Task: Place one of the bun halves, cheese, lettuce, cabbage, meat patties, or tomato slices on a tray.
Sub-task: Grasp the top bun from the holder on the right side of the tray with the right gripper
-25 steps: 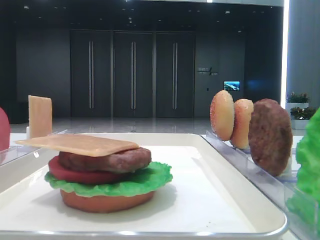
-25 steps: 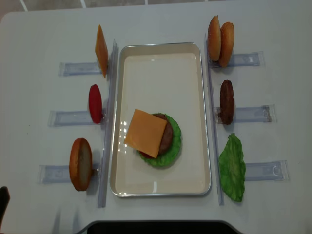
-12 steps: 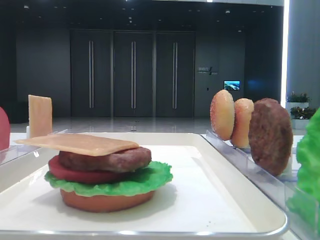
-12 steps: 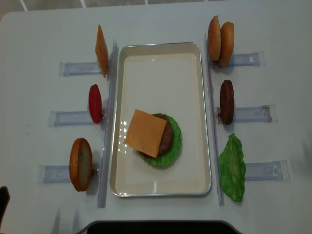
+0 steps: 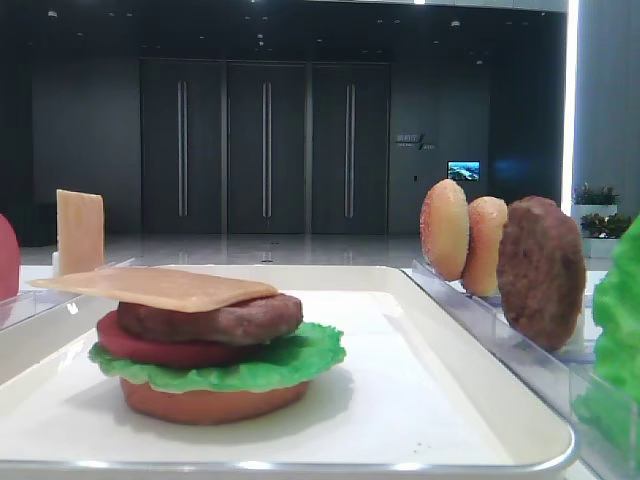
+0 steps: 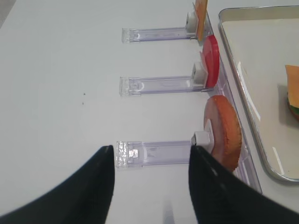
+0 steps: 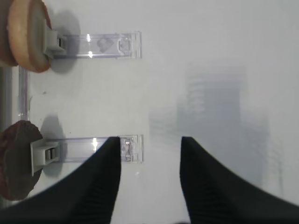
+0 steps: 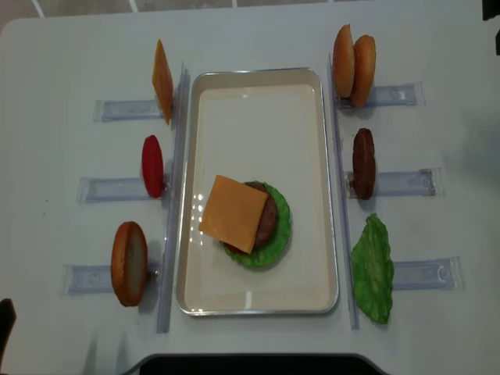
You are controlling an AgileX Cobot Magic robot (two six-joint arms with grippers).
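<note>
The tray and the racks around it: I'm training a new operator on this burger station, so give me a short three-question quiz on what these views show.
1. True or false: a cheese slice is the top layer of the stack on the tray.
2. Which item stands in the rack right of the tray, between the two buns and the lettuce leaf? A) tomato slice B) meat patty C) cheese slice
3. Fill in: the right gripper and the left gripper are both ____ and hold nothing.

Key: 1 true; 2 B, the meat patty; 3 open.
</note>
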